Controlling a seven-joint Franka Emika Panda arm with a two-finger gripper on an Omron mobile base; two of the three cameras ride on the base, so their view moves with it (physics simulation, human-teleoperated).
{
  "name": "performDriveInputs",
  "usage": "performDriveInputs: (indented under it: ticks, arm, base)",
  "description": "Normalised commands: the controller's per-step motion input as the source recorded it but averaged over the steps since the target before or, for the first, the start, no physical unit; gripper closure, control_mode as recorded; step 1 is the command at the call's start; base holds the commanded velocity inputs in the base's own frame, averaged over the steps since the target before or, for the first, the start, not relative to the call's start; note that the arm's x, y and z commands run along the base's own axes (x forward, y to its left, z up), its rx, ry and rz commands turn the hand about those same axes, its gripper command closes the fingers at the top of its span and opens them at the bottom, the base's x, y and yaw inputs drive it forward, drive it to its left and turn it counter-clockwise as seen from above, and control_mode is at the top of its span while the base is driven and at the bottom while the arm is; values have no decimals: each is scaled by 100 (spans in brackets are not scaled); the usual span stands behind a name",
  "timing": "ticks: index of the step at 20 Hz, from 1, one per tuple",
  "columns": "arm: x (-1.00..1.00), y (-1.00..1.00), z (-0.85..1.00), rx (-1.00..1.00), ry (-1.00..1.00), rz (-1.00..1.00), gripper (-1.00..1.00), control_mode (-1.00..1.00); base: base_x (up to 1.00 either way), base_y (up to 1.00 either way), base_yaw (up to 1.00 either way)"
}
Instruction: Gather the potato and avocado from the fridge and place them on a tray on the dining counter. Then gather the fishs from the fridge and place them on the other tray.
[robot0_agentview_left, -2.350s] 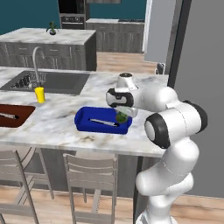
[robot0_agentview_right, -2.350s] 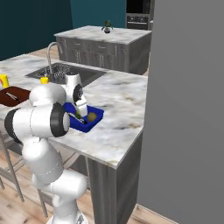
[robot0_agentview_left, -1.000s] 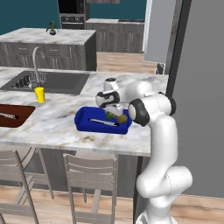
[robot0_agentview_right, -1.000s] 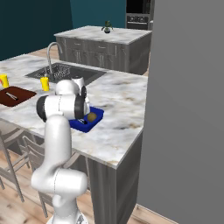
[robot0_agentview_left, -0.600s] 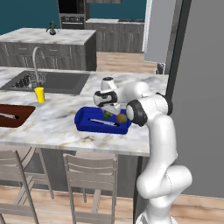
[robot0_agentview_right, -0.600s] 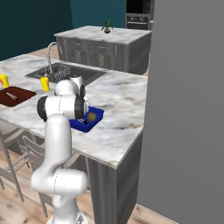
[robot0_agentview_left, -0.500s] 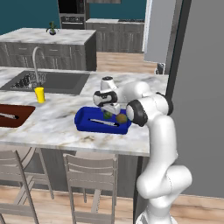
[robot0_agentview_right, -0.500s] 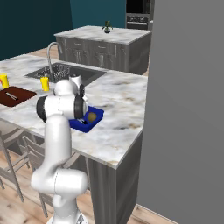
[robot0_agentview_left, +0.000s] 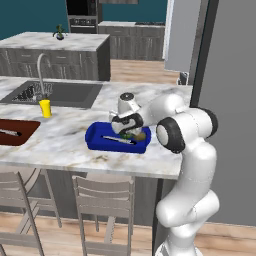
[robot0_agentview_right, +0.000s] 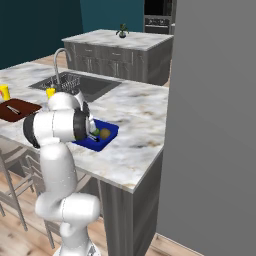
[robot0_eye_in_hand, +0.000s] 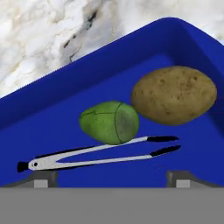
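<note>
Glossy white rounded arm segments (robot0_agentview_left: 187, 150) with dark grey joint caps (bulbous, smooth-shelled throughout)

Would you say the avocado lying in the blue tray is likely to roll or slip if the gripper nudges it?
Probably it rolls: the avocado is rounded. It likely won't go far, with the potato and the tongs close beside it and the tray walled. Its slightly glossy skin might slip between the fingertips.

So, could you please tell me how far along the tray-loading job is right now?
Done: the potato and avocado both lie in the blue tray on the dining counter, beside a pair of tongs. In hand: nothing; the tool hangs open just above them. Left: no fish lies on the reddish-brown tray yet.
</note>
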Motion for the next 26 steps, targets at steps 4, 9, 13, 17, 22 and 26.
performDriveInputs:
  ticks: [4, 9, 13, 17, 22, 26]
  arm:
    - [-100, -20, 88, 9, -34, 10, -100, -100]
    - [-100, -25, 100, 1, -8, 5, -100, -100]
    - [-100, -18, 100, -7, 8, 0, -100, -100]
    - [-100, -9, 89, -19, 16, 0, -100, -100]
    - [-100, -23, 62, -21, 18, 2, -100, -100]
    - [-100, -51, 0, -13, 13, 4, -100, -100]
  base:
    - [0, 0, 0]
    - [0, 0, 0]
    - [0, 0, 0]
    - [0, 0, 0]
    - [0, 0, 0]
    - [0, 0, 0]
